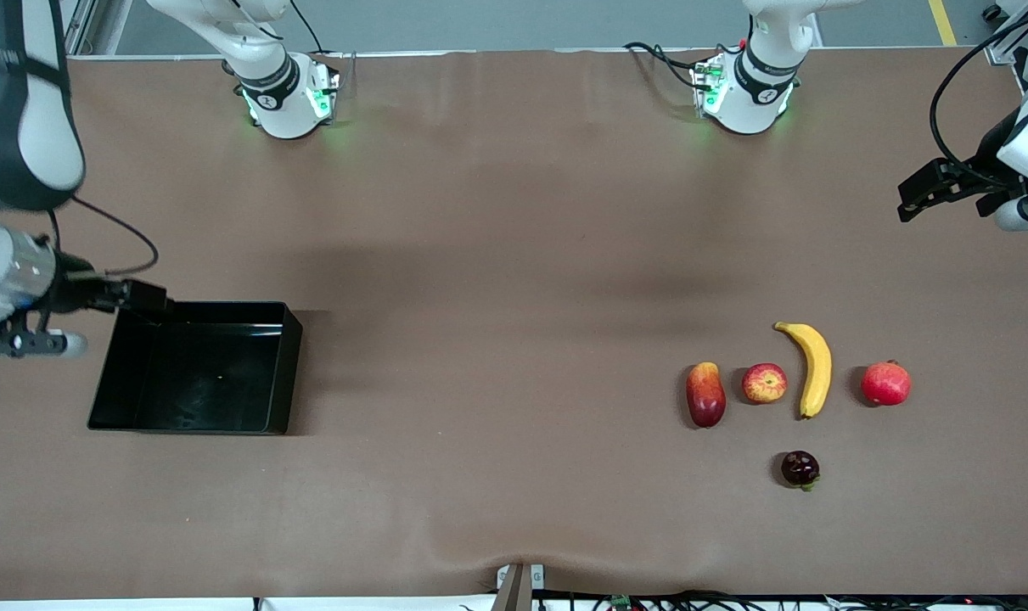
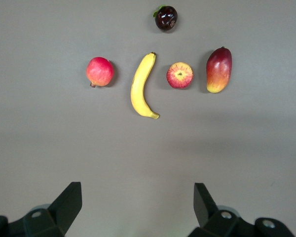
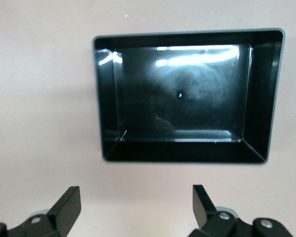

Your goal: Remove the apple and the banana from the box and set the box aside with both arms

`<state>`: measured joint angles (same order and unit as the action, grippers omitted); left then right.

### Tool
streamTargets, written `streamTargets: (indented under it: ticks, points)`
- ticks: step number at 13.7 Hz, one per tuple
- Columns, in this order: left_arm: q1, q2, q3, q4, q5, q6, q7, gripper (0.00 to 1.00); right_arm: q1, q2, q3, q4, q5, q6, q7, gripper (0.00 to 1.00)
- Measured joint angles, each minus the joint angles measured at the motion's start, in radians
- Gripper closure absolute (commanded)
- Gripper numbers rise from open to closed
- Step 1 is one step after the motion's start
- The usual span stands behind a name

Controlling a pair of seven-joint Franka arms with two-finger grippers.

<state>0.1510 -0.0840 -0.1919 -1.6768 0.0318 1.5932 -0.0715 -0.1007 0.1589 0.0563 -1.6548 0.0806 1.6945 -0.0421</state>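
a wide table [image 1: 497, 255] covered in plain brown cloth fills the scene, with a strip of grey floor along its upper edge and two white arm bases bolted there. toward the right arm's end sits the box [image 1: 286, 373], a shallow glossy black tray with raised walls, empty and reflecting light. toward the left arm's end lies a row of fruit: a red-orange mango [image 1: 705, 394], a small streaked apple [image 1: 764, 383], a long curved yellow banana [image 1: 813, 367] and a plain red fruit [image 1: 885, 383]. a dark purple fruit [image 1: 800, 468], possibly with a green stalk, lies nearer the camera. the left gripper [image 2: 138, 207] hangs over bare cloth, fingers spread wide, empty. the right gripper [image 3: 136, 207] hangs beside the box, also wide and empty.
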Motion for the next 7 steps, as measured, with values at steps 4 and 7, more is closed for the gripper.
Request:
streamTargets:
  ticks: [4, 7]
  points:
    - [0.004, 0.000, 0.000, 0.001, -0.001, 0.001, 0.000, 0.00, 0.031, -0.124, 0.002, 0.000, -0.001, -0.132, 0.016, 0.00]
    - [0.004, 0.000, 0.000, 0.014, -0.001, 0.003, 0.000, 0.00, 0.050, -0.189, 0.001, 0.003, -0.001, -0.203, 0.083, 0.00]
